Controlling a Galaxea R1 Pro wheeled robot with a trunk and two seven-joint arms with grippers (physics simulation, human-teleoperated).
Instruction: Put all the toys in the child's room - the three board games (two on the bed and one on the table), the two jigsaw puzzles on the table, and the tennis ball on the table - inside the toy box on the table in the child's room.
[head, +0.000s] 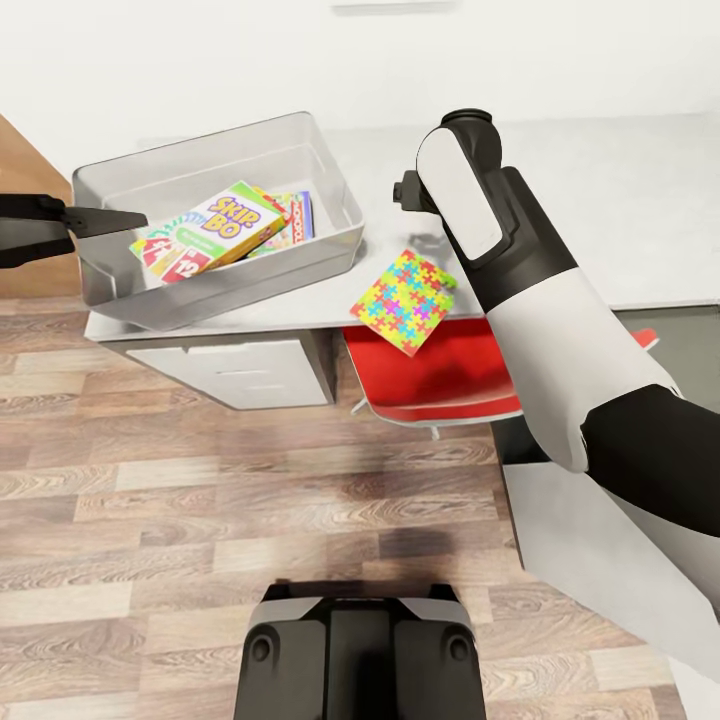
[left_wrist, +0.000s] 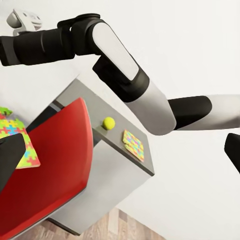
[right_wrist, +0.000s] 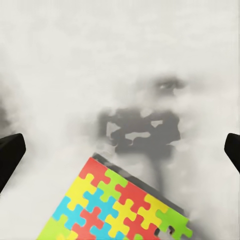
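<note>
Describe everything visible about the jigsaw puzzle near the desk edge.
The jigsaw puzzle is a thin flat rectangular board of interlocking yellow, pink, blue, green and red pieces. It lies skewed on the light grey table, one corner overhanging the front edge above the red chair. Nothing grips it; the right end effector hovers open above.

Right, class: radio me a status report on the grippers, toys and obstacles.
Right gripper open above jigsaw puzzle. Skip-Bo box in toy box. Tennis ball still out. No obstacle.
</note>
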